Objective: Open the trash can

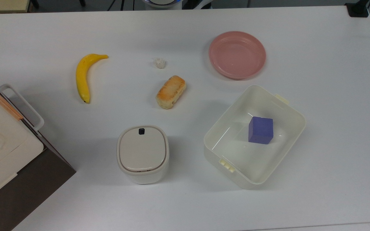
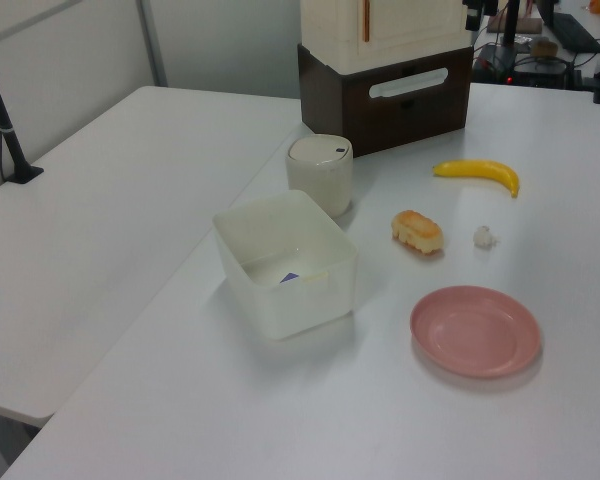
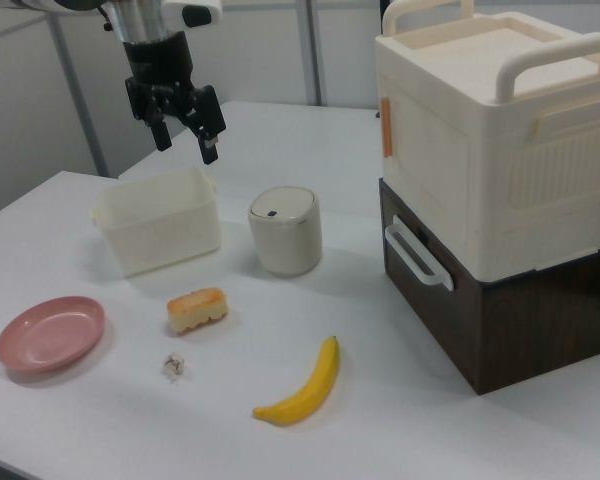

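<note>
The trash can is a small cream-white rounded bin with a beige lid lying flat and shut, a black button near the lid's far edge. It stands upright near the front of the table; I also see the trash can beside the brown appliance and the trash can in the right view. My gripper hangs high above the table in the right view, up and to the left of the bin, over the lidless tub. It is open with nothing between its fingers.
A lidless cream tub holds a purple block. A pink plate, a bread roll, a banana and a small white crumpled bit lie on the table. A large white and brown appliance stands beside the bin.
</note>
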`<state>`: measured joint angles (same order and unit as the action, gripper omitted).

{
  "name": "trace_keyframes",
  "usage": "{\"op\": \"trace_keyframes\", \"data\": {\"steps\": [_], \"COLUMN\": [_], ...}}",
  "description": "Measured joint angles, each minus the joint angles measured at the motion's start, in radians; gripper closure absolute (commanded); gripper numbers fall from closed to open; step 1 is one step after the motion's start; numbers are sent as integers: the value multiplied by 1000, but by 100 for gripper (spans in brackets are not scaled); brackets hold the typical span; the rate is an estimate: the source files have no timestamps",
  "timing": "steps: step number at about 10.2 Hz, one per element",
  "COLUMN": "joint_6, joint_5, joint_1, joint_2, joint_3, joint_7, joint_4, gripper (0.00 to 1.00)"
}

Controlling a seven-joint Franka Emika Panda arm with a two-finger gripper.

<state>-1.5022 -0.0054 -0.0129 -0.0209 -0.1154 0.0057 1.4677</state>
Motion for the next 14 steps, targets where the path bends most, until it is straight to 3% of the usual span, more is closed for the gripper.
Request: {"op": "trace_keyframes", "data": {"steps": [14], "joint_6": [23], "joint_5": [-1], "joint_1": [-3], "joint_2": [0], "joint_3": [-1], "joint_7": [-1], "joint_4": [1], "gripper": [0]}}
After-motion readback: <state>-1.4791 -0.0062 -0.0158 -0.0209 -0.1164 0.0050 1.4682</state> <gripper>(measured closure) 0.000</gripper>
